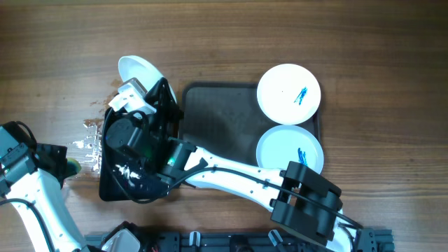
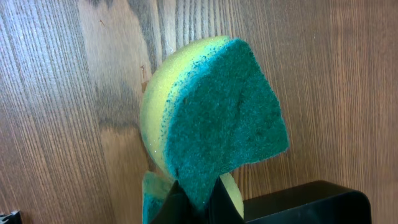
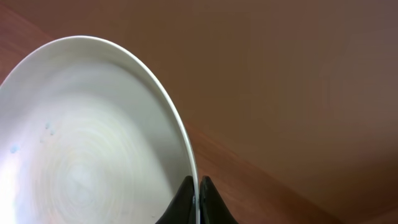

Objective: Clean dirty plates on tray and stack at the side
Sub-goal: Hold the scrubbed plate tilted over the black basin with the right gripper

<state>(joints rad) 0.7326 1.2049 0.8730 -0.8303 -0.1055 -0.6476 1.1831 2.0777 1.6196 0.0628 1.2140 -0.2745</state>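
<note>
- Overhead: the right pincer reached past the left end of the tray. It held one plate tilted up off the table, just beyond a black tray.
- The far plate and near plate lay flat at the tray's right end, each with a blue scribble.
- The left pincer sat by the table's left edge with a sponge, apart from the held plate.
- Left wrist: the left pincer was closed on the sponge's lower edge, green face to the camera and yellow behind. Bare table lay beneath, with a corner of the black tray at lower right. No plate showed here.
- Right wrist: the right pincer was pinched shut on the held plate's thin rim. The face looked almost white, with a few faint blue specks near its left side.
- Risk: with a rim-only grip on a tilted plate, a firm push from the sponge could pivot it or slide it out.
- Risk: the sponge, held by its edge, might fold under pressure and miss the specks.
- Risk: the right arm ran along the tray's near edge, close to the near plate, so a careless swing back could knock that plate.
- Across views: only the overhead showed the two dirty plates and how the arms stood.
- Only the right wrist showed the thin grip and the leftover specks.
- Only the left wrist showed how the sponge was held.
</note>
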